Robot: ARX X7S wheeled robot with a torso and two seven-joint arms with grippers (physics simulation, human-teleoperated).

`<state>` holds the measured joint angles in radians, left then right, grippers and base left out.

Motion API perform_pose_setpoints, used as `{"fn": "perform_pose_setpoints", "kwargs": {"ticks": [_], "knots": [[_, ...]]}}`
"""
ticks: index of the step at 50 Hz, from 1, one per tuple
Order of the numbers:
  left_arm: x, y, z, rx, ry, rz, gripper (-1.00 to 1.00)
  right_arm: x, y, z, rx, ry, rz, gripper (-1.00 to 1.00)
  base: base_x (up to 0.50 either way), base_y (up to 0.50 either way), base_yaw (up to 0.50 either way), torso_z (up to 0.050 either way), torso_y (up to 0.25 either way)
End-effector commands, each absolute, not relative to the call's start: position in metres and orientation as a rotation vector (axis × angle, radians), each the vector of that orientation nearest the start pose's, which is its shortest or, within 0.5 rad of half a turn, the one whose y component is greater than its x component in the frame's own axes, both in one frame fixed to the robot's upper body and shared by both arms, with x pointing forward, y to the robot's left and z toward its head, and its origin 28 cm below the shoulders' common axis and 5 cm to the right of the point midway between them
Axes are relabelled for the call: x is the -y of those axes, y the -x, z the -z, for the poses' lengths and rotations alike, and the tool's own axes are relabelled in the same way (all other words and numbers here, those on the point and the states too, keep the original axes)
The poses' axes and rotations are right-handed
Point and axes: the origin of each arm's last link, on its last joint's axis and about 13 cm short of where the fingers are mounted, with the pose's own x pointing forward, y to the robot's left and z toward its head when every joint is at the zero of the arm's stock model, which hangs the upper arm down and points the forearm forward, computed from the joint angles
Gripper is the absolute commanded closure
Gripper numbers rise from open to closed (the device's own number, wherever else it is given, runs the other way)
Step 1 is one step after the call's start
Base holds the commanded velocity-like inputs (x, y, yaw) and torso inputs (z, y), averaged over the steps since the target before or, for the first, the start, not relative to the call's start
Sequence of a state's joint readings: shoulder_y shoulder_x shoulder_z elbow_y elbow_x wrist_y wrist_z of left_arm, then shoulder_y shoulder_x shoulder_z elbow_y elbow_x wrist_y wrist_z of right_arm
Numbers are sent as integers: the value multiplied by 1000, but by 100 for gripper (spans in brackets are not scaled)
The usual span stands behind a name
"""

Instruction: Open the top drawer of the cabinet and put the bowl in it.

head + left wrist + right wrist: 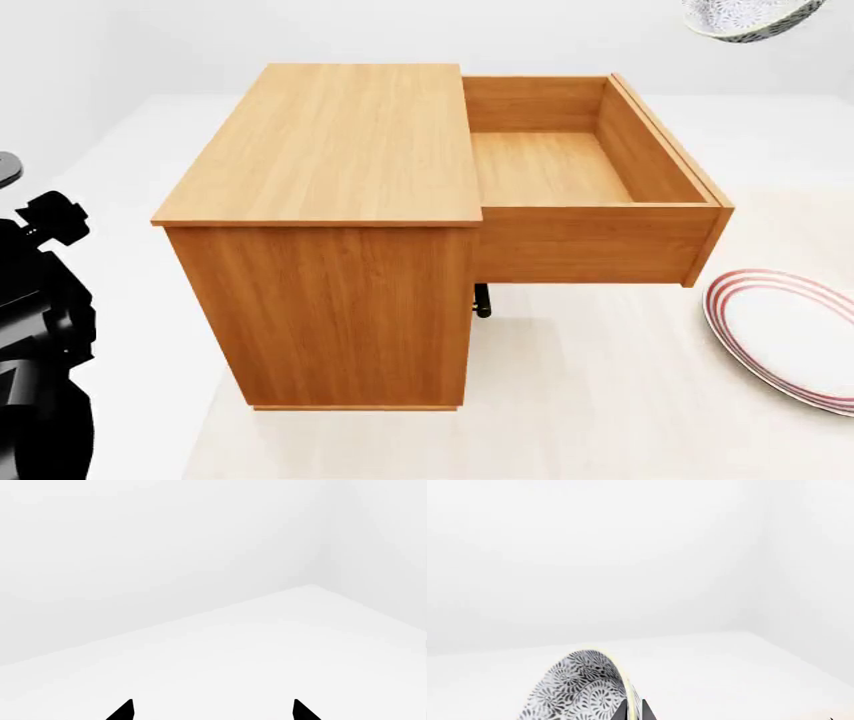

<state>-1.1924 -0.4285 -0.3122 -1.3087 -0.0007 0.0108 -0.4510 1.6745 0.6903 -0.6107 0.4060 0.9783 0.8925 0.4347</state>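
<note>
Okay, R gripper (635,711) clamped on the bowl (577,687) rim, fingers pinching the edge, patterned inside facing the wrist cam. On head cam the bowl's up at 1 o'clock, above and beyond the top drawer (587,180), which is pulled out of the cabinet (327,240). L gripper (213,711) fingers apart, nothing between them.

Top drawer (587,195) juts right from cabinet (327,230); plate (787,335) near right; bowl (747,18) far right, above.

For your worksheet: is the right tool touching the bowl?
Touching. The right wrist view shows the right tool with its fingertips closed over the rim of the bowl.
</note>
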Motion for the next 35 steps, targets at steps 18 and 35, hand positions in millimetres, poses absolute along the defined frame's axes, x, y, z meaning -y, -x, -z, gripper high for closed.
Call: {"fn": "perform_pose_setpoints", "kwargs": {"ticks": [18, 35], "knots": [[-395, -378, -148, -75, 154, -950, -100, 166, -366, -371, 32, 143, 87, 100, 0, 0, 0, 0, 0], [-395, -378, -146, -79, 155, -953, -100, 146, -377, -348, -32, 186, 7, 100, 0, 0, 0, 0, 1]]}}
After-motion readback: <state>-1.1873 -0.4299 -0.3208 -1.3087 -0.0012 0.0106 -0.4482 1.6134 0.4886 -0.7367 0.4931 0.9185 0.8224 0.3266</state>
